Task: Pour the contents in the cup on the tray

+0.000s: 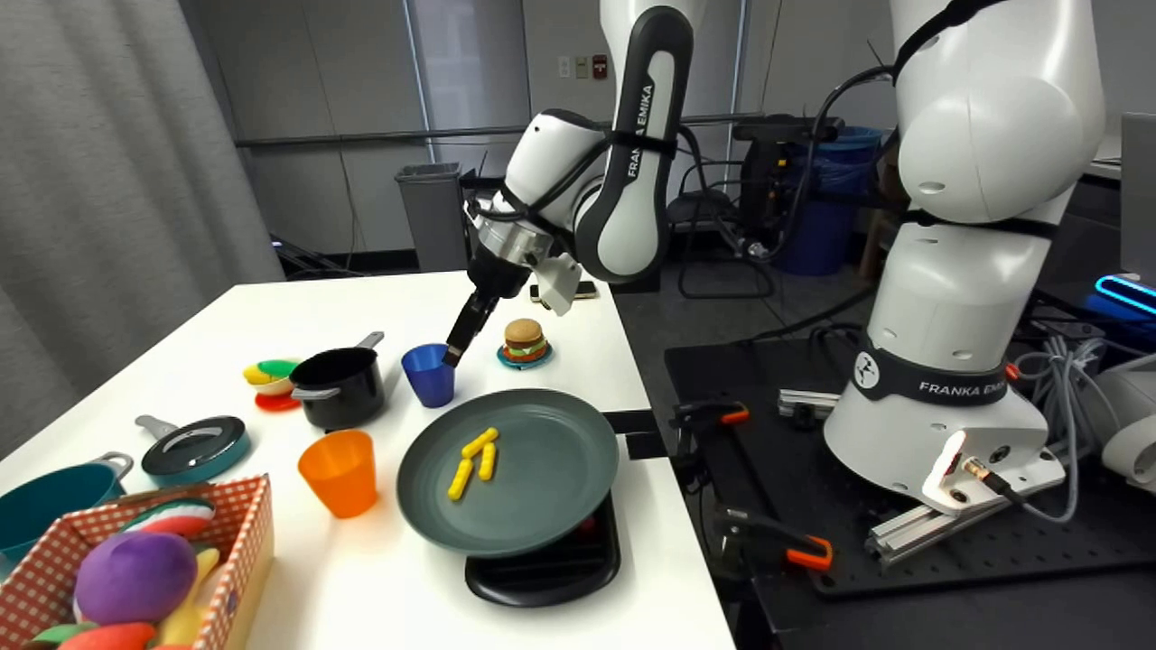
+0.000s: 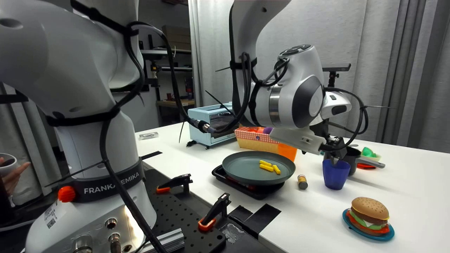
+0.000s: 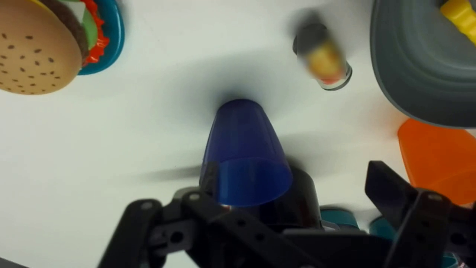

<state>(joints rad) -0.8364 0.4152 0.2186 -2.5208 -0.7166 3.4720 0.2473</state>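
In the wrist view we see the gripper spread wide, grasping nothing, one finger overlapping the blue cup upright on the table; whether they touch, we cannot tell. The cup partly hides the black pot; the grey-green pan, bearing yellow sticks, is cut off.

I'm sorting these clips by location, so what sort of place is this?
Probably a robotics lab: the arm stands on a perforated board, and the burger looks like a toy, suggesting a mock kitchen rather than a real one.
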